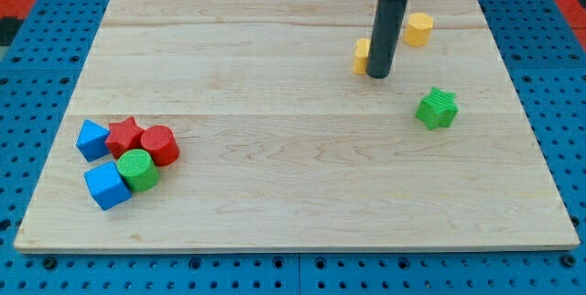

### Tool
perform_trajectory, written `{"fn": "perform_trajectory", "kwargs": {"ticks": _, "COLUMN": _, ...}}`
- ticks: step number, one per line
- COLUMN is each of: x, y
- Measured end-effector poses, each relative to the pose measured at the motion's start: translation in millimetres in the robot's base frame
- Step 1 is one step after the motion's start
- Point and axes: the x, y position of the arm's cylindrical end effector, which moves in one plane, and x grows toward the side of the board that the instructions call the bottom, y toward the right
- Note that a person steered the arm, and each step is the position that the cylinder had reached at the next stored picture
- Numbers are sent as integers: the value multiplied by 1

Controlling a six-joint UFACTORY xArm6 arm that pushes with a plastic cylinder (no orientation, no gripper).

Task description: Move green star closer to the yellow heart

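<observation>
The green star (pixel 438 108) lies on the wooden board (pixel 275 103) at the right of the view. Two yellow blocks lie above it. One yellow block (pixel 363 55) is partly hidden behind my rod, and its shape cannot be made out. The other yellow block (pixel 419 29) lies nearer the view's top right and looks rounded or many-sided. My tip (pixel 379 76) rests on the board touching, or just in front of, the hidden yellow block. It is up and to the left of the green star, about a block's width away from it.
A cluster of blocks sits at the view's lower left: a blue block (pixel 92 139), a red star (pixel 125 135), a red cylinder (pixel 160 145), a green cylinder (pixel 137 169) and a blue cube (pixel 107 185). A blue pegboard (pixel 568 103) surrounds the board.
</observation>
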Motion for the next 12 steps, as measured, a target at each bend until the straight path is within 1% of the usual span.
{"fn": "perform_trajectory", "kwargs": {"ticks": 1, "x": 8, "y": -65}}
{"fn": "perform_trajectory", "kwargs": {"ticks": 2, "x": -7, "y": -61}}
{"fn": "perform_trajectory", "kwargs": {"ticks": 3, "x": -21, "y": -7}}
{"fn": "perform_trajectory", "kwargs": {"ticks": 4, "x": -25, "y": 41}}
{"fn": "perform_trajectory", "kwargs": {"ticks": 5, "x": -16, "y": 42}}
{"fn": "perform_trajectory", "kwargs": {"ticks": 7, "x": 68, "y": 110}}
{"fn": "perform_trajectory", "kwargs": {"ticks": 8, "x": 114, "y": 123}}
{"fn": "perform_trajectory", "kwargs": {"ticks": 9, "x": 131, "y": 91}}
{"fn": "perform_trajectory", "kwargs": {"ticks": 10, "x": 107, "y": 119}}
{"fn": "perform_trajectory", "kwargs": {"ticks": 11, "x": 82, "y": 132}}
{"fn": "perform_trajectory", "kwargs": {"ticks": 12, "x": 89, "y": 117}}
